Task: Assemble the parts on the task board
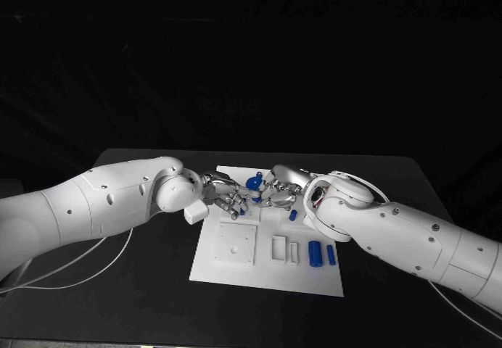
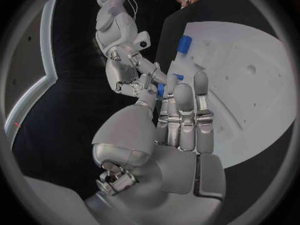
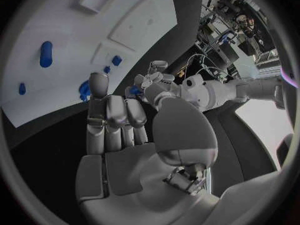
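Observation:
The white task board (image 1: 267,279) lies in the middle of the black table. My left hand (image 1: 223,194) and right hand (image 1: 282,191) meet fingertip to fingertip above its far half. A small blue part (image 2: 160,89) sits between them, the left hand (image 2: 181,120) opening to let go of it while the right hand (image 2: 132,79) grips it. The right wrist view has this part (image 3: 134,90) at the left hand (image 3: 153,81), just past the right hand (image 3: 119,125). Two blue pegs (image 1: 315,252) lie on the board's near right.
A blue part (image 1: 253,177) stands at the board's far edge and a smaller one (image 1: 293,214) lies by my right wrist. Raised white blocks (image 1: 236,243) and slim white pieces (image 1: 278,248) occupy the near half. Cables (image 1: 73,264) trail beside my left arm.

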